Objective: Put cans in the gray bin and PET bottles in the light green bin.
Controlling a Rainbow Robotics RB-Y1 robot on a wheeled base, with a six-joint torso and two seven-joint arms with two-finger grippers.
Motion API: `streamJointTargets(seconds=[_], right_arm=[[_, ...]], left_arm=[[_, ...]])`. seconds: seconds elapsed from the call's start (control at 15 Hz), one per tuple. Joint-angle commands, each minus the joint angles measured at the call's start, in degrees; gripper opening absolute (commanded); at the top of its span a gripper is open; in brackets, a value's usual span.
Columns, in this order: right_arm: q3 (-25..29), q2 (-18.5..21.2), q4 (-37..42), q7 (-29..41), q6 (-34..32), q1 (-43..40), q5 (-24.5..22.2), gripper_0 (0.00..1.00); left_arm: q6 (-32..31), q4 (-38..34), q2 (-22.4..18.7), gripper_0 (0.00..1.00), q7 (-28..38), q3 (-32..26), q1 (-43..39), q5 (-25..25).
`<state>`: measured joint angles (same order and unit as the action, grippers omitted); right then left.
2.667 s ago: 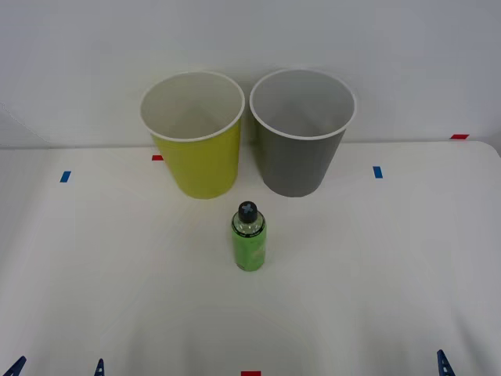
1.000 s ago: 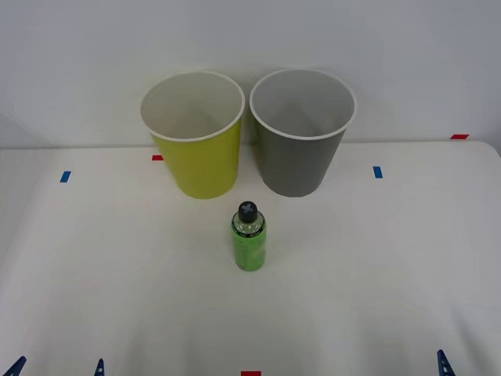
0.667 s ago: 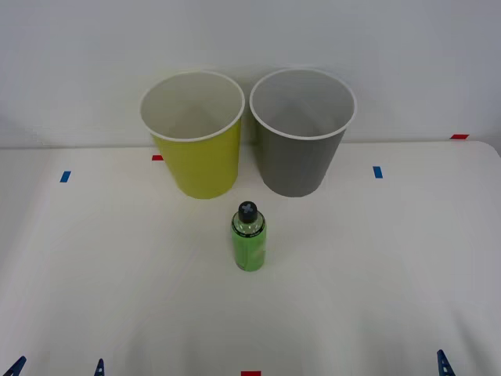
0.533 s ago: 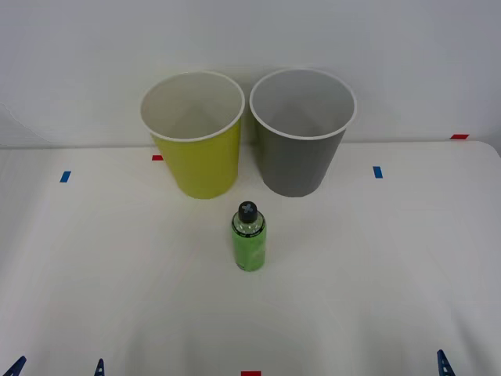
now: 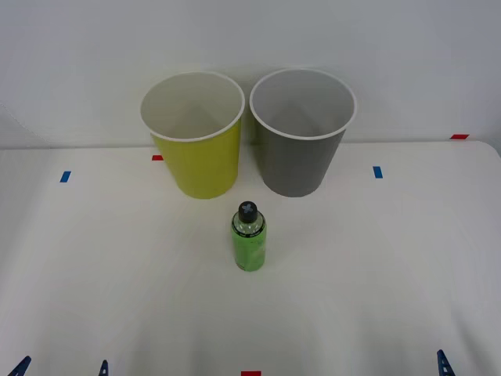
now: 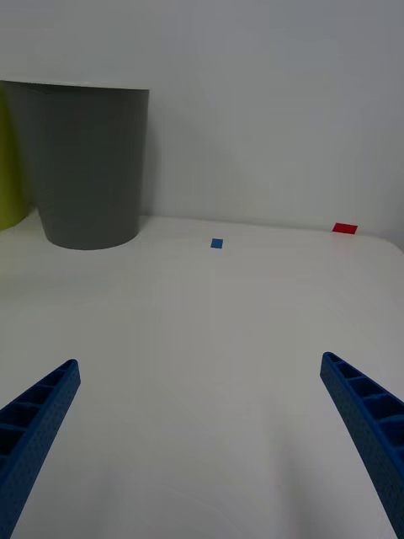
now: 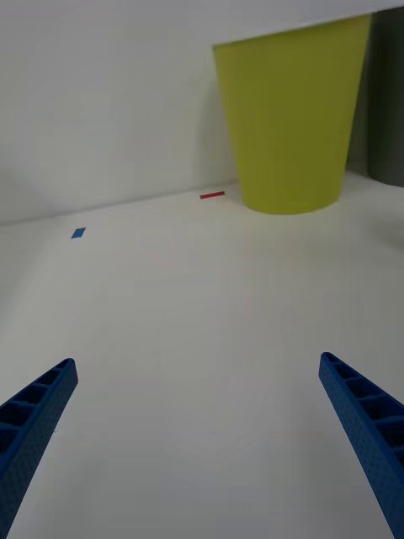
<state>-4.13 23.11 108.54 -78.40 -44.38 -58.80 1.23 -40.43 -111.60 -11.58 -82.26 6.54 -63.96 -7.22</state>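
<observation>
Left tool [image 7: 198, 455] hovers low over bare white desk [image 5: 117, 274] at the near left edge, blue ribbed fingers [image 7: 34, 421] spread wide apart w/ nothing between them; its tips just peek in at the bottom-left corner of the front view. Right tool [image 6: 198, 455] sits the same way at the near right edge, fingers [image 6: 366, 421] also wide apart and empty, one tip visible at the bottom-right of the front view. Green PET bottle [image 5: 249, 237] stands upright mid-desk, black screw cap on top, green label round the body, well apart from both tools. It's just in front of the gap between the two bins, near them but not touching either. Light green bin [image 5: 193, 133] stands upright at the back, left of centre, white rim, whitish inside; gray bin [image 5: 301, 129] stands just beside it on the right, same tapered shape, white rim, rims nearly touching. Both bins are against the plain white wall and look empty as far as their insides show. Left wrist view has the light green bin ahead w/ a sliver of gray bin past it; right wrist view has the gray bin ahead w/ a sliver of the lime one. Small blue tape marks [image 5: 65, 176] and red tape marks [image 5: 459, 136] are stuck on the desk near the sides, plus a red one at the near edge centre.
</observation>
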Motion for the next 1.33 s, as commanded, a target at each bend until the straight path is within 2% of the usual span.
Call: streamJointTargets(seconds=[0.07,0.27,0.47,0.6,1.13,1.33], right_arm=[[0.00,0.00,0.00,0.00,0.00,0.00,0.00,1.00],[0.00,0.00,0.00,0.00,0.00,0.00,0.00,1.00],[0.00,0.00,0.00,0.00,0.00,0.00,0.00,1.00],[0.00,0.00,0.00,0.00,0.00,0.00,0.00,1.00],[0.00,0.00,0.00,0.00,0.00,0.00,0.00,1.00],[0.00,0.00,0.00,0.00,0.00,0.00,0.00,1.00]], left_arm=[[-2.81,0.68,-6.43,1.00,0.00,2.42,2.35,3.09],[-2.90,4.46,-14.08,1.00,-1.14,5.85,8.76,6.70],[-2.81,7.54,-20.06,1.00,-1.76,9.98,15.71,9.42],[0.35,8.59,-23.66,1.00,-2.55,14.46,21.68,12.32],[10.46,8.68,-29.02,1.00,-3.96,28.44,42.95,24.36],[12.04,8.68,-29.46,1.00,-4.13,30.55,47.17,25.77]])
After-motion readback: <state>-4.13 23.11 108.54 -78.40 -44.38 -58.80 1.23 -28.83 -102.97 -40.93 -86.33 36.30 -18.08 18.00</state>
